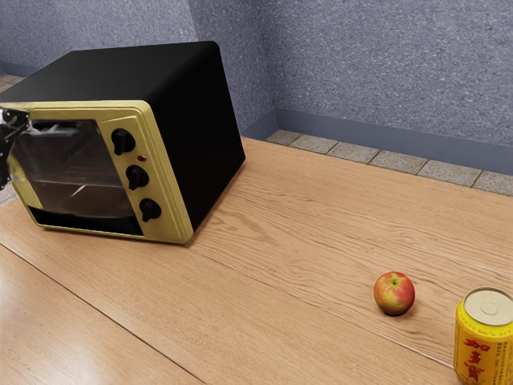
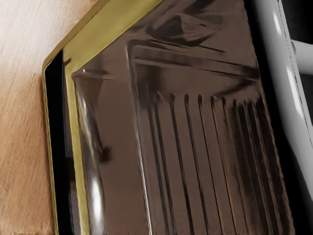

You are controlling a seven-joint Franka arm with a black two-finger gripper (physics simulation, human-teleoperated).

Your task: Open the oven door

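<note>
The tool (image 1: 10, 127) is by the oven door (image 1: 76, 168); I can't tell whether it is apart or together. Behind the glass, probably a wire rack (image 2: 203, 161) inside the oven (image 1: 200, 136). On the tabletop (image 1: 272, 233), an apple (image 1: 394, 293) sits near a yellow can (image 1: 483, 337).

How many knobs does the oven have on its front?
3, in a column on the oven front, beside the glass door: the top knob, the middle knob, and the bottom knob. None looks hidden there.
</note>
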